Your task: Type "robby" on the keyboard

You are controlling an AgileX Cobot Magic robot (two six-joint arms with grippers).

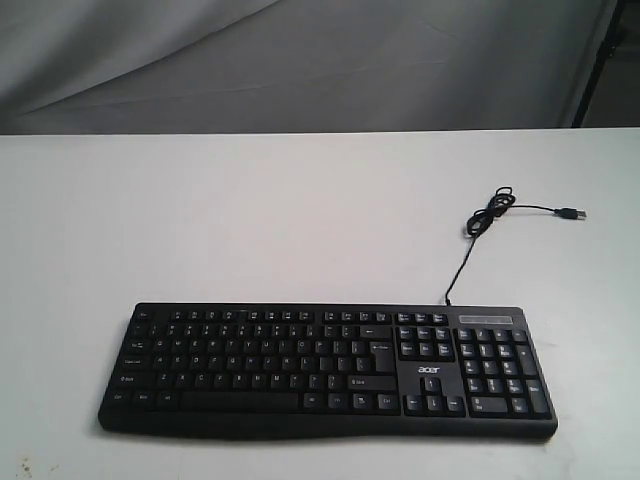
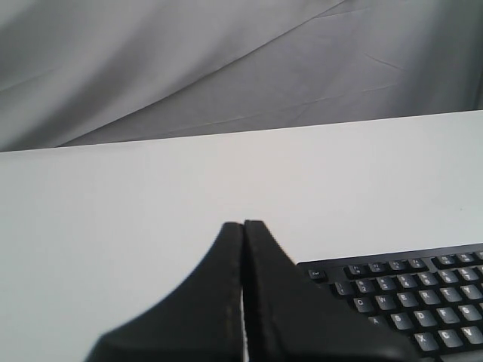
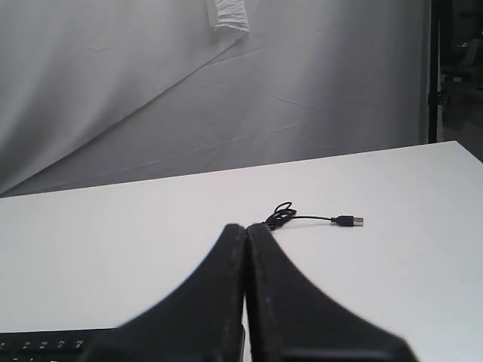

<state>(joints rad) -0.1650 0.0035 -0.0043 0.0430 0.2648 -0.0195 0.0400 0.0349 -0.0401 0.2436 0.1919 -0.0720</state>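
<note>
White table (image 1: 300, 220); grey wrinkled cloth backdrop (image 1: 300, 60) behind.

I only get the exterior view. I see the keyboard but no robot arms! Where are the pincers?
Observer: The left wrist view shows the left pincer. It is shut, fingertips pressed together.
Operator: Is it near the keyboard?
Observer: Yes, one end of the keyboard shows close beside it in that view.
Operator: And the other one?
Observer: The right wrist view shows the right pincer, also shut, with the loose USB plug lying on the table beyond it.
</note>
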